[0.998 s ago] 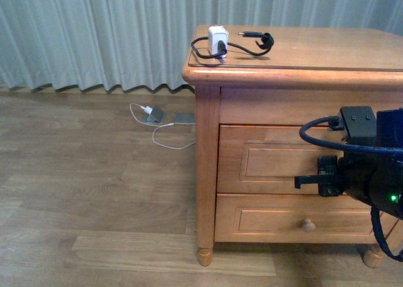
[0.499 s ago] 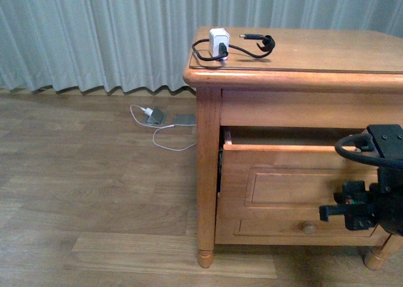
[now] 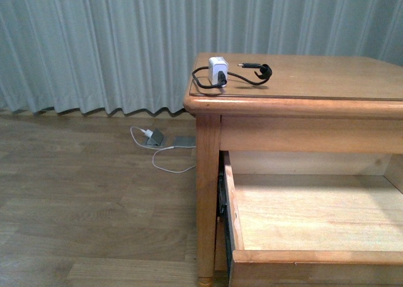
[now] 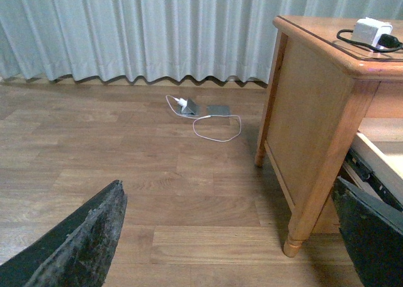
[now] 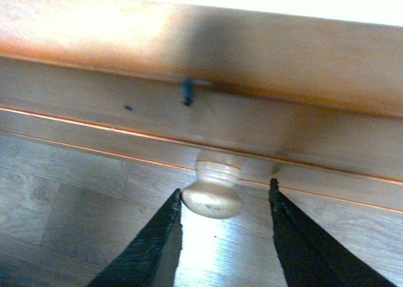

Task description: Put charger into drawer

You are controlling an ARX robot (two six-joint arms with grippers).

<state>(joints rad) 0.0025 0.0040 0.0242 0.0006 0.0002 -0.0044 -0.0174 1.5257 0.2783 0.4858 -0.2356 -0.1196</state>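
The charger [image 3: 218, 69] lies on the dresser [image 3: 327, 79] top, near its front left corner, its black cable [image 3: 263, 74] looped beside it. The drawer [image 3: 302, 211] stands pulled out below, and what shows of its pale inside is bare.

Judgement: the white cube is light, rigid and smooth, so grip it across two flat faces. The limp cable will trail and may snag the dresser edge.

The right gripper [image 5: 223, 191] has its jaws apart, straddling the knob [image 5: 212, 197], not clamped. The left gripper [image 4: 230, 192] has its jaws wide apart over the floor [image 4: 157, 174], holding nothing.

The front view cuts off the drawer's front and right side, and neither arm shows there. The plug prongs cannot be made out.
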